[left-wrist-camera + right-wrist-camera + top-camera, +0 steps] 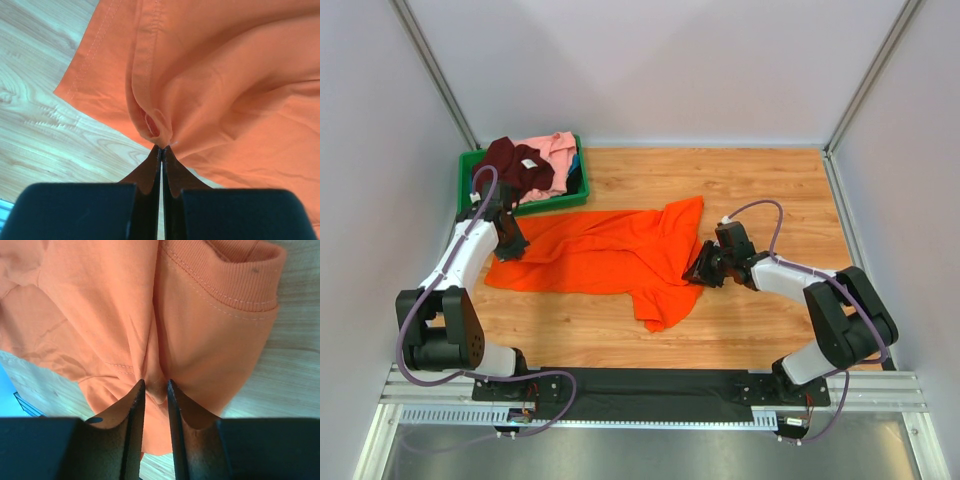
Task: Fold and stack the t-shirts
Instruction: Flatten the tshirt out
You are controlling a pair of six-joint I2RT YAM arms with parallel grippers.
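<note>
The bright orange t-shirt (610, 255) lies spread and rumpled across the middle of the wooden table. My left gripper (512, 246) is shut on its left edge; the left wrist view shows the jaws pinching a bunched fold of orange cloth (165, 135) near the hem. My right gripper (703, 270) is closing on the shirt's right side; the right wrist view shows cloth (156, 385) between the jaws, next to the ribbed collar (225, 280). The dark maroon t-shirt (515, 165) with its white label and the light pink t-shirt (556, 148) lie crumpled in the green bin.
The green plastic bin (552, 205) stands at the back left, just behind my left arm. Grey walls close off the back and both sides. A black rail runs along the near edge.
</note>
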